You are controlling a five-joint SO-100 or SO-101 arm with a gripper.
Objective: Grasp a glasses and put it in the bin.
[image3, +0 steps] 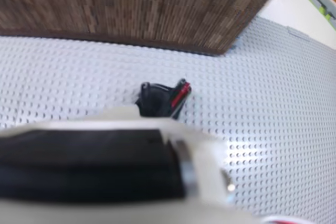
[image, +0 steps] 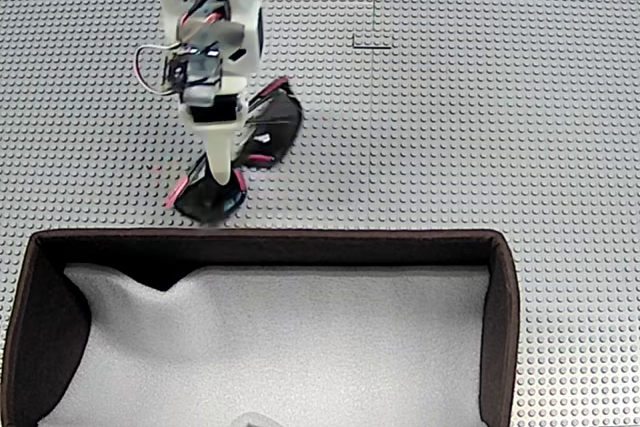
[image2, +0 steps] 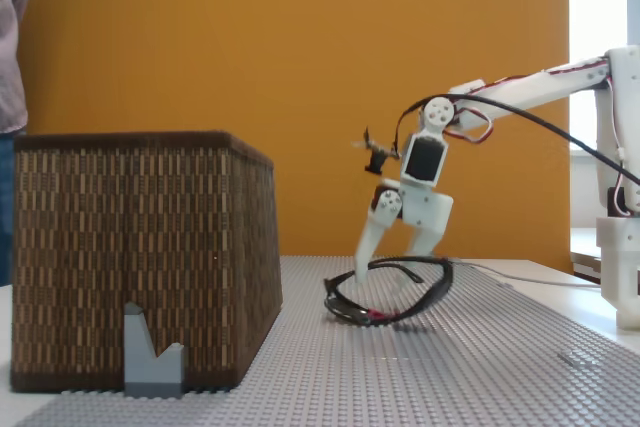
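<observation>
- In the side fixed view, the bin (image2: 140, 257) fills the left half of the frame, woven brown, standing on the studded grey mat (image2: 500, 347). A small grey block (image2: 152, 355) leans at its front lower edge.
- At the far left edge of that view a person's sleeve (image2: 15, 37) shows.
- Right of centre in the same view, the glasses (image2: 390, 292) sit low on the mat, tilted, apart from the bin.
- The gripper (image2: 392, 259) points down over the glasses with its two white fingers spread, one on each side of the frame; whether they pinch the frame cannot be told.
- The white arm (image2: 530, 92) reaches in from the right edge.
- In the top fixed view, the gripper (image: 218, 175) comes down from the upper left, its long white finger (image: 217, 152) crossing the glasses (image: 265, 127), which lie just above the bin's (image: 260, 240) dark top wall; the white lining (image: 300, 347) fills the lower frame.
- In the wrist view, the glasses (image3: 163, 99) peek out at centre, above the blurred gripper body, with the bin (image3: 131, 3) across the top.
</observation>
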